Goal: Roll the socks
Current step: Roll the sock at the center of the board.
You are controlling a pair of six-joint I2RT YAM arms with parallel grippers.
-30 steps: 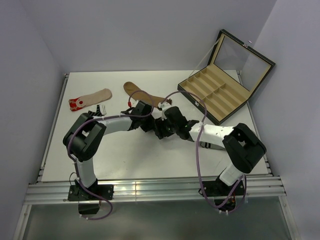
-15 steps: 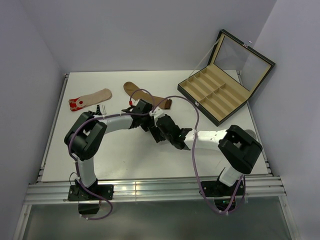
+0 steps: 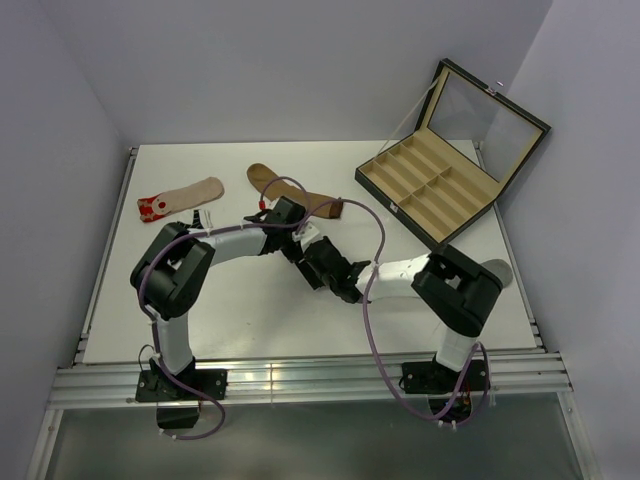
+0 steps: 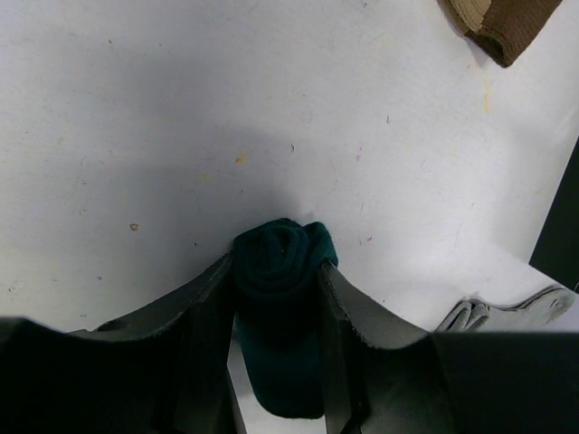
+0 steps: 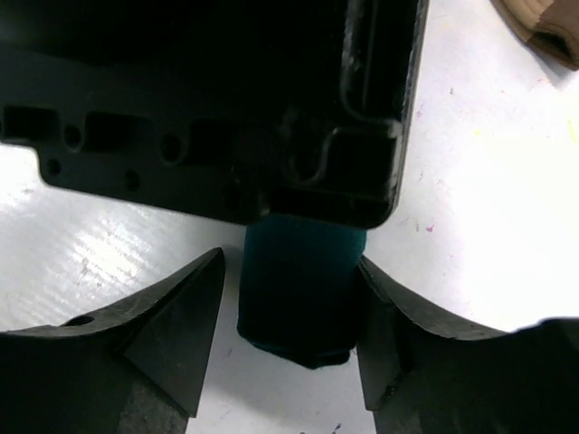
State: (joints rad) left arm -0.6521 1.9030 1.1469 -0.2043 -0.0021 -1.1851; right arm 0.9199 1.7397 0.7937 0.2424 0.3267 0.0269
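The left fingers are pressed in on both sides of a dark teal sock that is wound into a tight roll, its coiled end showing just past the fingertips. So the left gripper has the roll pinched, low over the table near its middle. From above the roll itself is hidden under the two grippers, which meet tip to tip there. The right fingers stand spread on either side of the same roll. One seems to touch it, while a thin strip of table shows between the roll and the other, so I judge that the right gripper straddles the roll without squeezing it. The roll's long axis runs along the left fingers and on between the right ones, out from under the left gripper's black body toward the right wrist. Both grippers are at the roll, so any handover or tuck would only need the right fingers to close sideways across it. A brown sock and a beige sock with a red toe lie flat farther back, the brown one close behind the left gripper, with an open box at the back right.
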